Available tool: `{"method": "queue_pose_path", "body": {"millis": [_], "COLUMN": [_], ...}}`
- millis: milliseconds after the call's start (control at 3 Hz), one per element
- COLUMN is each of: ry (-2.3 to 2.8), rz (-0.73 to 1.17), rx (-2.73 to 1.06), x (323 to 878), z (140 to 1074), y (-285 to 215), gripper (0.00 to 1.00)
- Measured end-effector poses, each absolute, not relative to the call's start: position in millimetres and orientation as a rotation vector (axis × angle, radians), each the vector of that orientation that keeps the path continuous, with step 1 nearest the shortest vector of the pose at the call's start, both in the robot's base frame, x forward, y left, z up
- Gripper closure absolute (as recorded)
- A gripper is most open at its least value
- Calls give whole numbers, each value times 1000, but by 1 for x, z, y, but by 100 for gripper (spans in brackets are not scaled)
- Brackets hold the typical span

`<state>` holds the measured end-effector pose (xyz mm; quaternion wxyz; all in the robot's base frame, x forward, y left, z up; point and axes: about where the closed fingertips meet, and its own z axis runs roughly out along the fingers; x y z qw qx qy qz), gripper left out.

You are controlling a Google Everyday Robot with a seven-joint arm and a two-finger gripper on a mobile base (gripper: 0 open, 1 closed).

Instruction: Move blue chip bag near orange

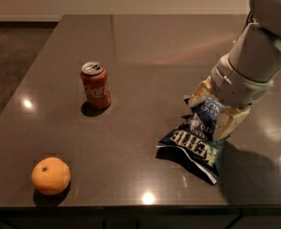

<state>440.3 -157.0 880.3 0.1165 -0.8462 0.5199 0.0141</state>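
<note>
The blue chip bag lies crinkled on the dark table at the right front, with its white lettering facing up. My gripper has come down over the bag's far upper end. One cream finger is on the bag's left side and the other finger is on its right. The fingers stand apart with the bag's top between them, and the bag still rests on the table. The orange sits near the front left corner, far to the left of the bag.
A red soda can stands upright left of centre, between the orange and the bag but further back. The table's front edge runs just below the orange and the bag. The floor shows beyond the table's left edge.
</note>
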Motion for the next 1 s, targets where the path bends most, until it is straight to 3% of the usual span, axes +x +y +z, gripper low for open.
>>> {"method": "queue_pose_path", "body": {"millis": [667, 1000], "ry": [1481, 1424], "rz": [15, 29], "rx": [-2502, -2478], "x": [442, 440], "z": [888, 908], "y": [-143, -121], "gripper": [88, 100]}}
